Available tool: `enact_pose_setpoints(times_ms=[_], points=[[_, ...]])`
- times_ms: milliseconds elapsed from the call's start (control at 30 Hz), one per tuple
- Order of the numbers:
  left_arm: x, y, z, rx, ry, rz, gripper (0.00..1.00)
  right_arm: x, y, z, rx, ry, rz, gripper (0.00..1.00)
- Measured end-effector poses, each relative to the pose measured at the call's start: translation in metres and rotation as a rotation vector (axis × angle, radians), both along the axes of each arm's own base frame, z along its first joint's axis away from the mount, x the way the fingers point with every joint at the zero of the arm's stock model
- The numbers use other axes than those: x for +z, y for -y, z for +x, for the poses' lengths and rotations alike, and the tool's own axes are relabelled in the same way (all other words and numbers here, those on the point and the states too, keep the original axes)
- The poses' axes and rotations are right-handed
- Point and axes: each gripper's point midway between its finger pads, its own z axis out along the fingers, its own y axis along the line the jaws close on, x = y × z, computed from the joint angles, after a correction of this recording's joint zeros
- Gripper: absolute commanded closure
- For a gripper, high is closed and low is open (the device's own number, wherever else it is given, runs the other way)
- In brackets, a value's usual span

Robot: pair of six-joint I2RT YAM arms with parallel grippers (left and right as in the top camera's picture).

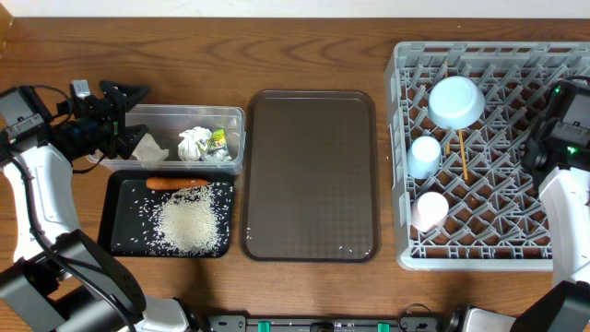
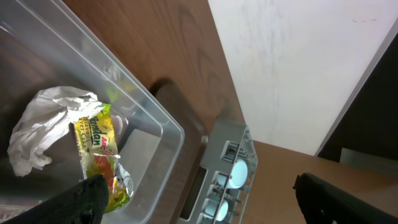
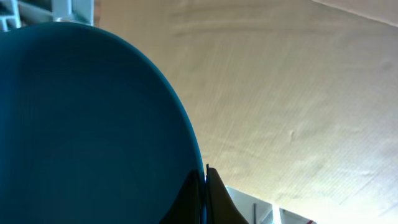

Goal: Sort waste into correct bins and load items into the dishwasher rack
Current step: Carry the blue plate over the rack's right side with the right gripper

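Writing: the wrapper (image 2: 99, 155) is green-yellow with red lettering, too creased and tilted to read. No other label is legible.
Surface: brown wooden table (image 1: 304, 46) with visible grain.
Room: the left wrist view shows a pale wall (image 2: 298, 62) with a dark strip at its right edge. The right wrist view shows a pale beige surface behind the plate.
Left gripper (image 1: 132, 114): jaws wide apart and holding nothing, at the left end of the tub.
Right gripper (image 3: 204, 186): fingertips together at the rim of the plate (image 3: 81, 124). I cannot tell whether the rim is pinched between them.
Plate: blue, fills most of the right wrist view, with bits of rack at the frame corners. It does not show in the overhead view.
Tub (image 1: 184, 109): clear, left of centre. It holds the paper wads (image 1: 194, 141), with the wrapper touching one of them.
Black tray (image 1: 118, 221): just in front of the tub. The carrot (image 1: 177, 183) lies along its far edge and the rice (image 1: 189, 221) is spread over its middle.
Serving tray (image 1: 312, 175): dark brown, between the bins and the rack.
Rack (image 1: 498, 212): grey, at the right side of the table.
Rack contents: bowl (image 1: 456, 101) at the far left. The light blue cup (image 1: 425, 155) is nearer, and the white cup (image 1: 430, 210) nearer again. The chopsticks (image 1: 459, 152) lie beside the light blue cup.
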Motion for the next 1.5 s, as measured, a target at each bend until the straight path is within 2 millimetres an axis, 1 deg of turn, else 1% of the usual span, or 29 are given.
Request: enact_pose_setpoints(times_ms=[133, 333, 567, 800, 833, 867, 900, 967, 1033, 1200, 1333, 1500], points=[[0.000, 0.000, 0.000, 0.000, 0.000, 0.000, 0.02, 0.000, -0.001, 0.004, 0.015, 0.005, 0.002, 0.99], [0.000, 0.000, 0.000, 0.000, 0.000, 0.000, 0.02, -0.002, -0.009, 0.016, 0.067, 0.008, 0.019, 0.99], [0.000, 0.000, 0.000, 0.000, 0.000, 0.000, 0.02, 0.004, -0.015, 0.032, 0.116, 0.074, 0.009, 0.99], [0.000, 0.000, 0.000, 0.000, 0.000, 0.000, 0.02, -0.003, -0.020, 0.044, 0.172, 0.086, 0.048, 0.99], [0.000, 0.000, 0.000, 0.000, 0.000, 0.000, 0.02, -0.004, -0.020, 0.044, 0.175, 0.086, 0.052, 0.96], [0.000, 0.000, 0.000, 0.000, 0.000, 0.000, 0.02, -0.004, -0.020, 0.045, 0.179, 0.087, 0.055, 0.89], [0.000, 0.000, 0.000, 0.000, 0.000, 0.000, 0.02, -0.005, -0.021, 0.046, 0.182, 0.095, 0.059, 0.85], [0.000, 0.000, 0.000, 0.000, 0.000, 0.000, 0.02, -0.007, -0.022, 0.048, 0.192, 0.104, 0.069, 0.65], [0.000, 0.000, 0.000, 0.000, 0.000, 0.000, 0.02, -0.009, -0.027, 0.052, 0.215, 0.106, 0.078, 0.57], [0.000, 0.000, 0.000, 0.000, 0.000, 0.000, 0.02, -0.012, -0.049, 0.070, 0.300, 0.108, 0.102, 0.54], [0.000, 0.000, 0.000, 0.000, 0.000, 0.000, 0.02, -0.015, -0.064, 0.080, 0.350, 0.123, 0.121, 0.45], [0.000, 0.000, 0.000, 0.000, 0.000, 0.000, 0.02, -0.016, -0.081, 0.090, 0.402, 0.141, 0.135, 0.41]])
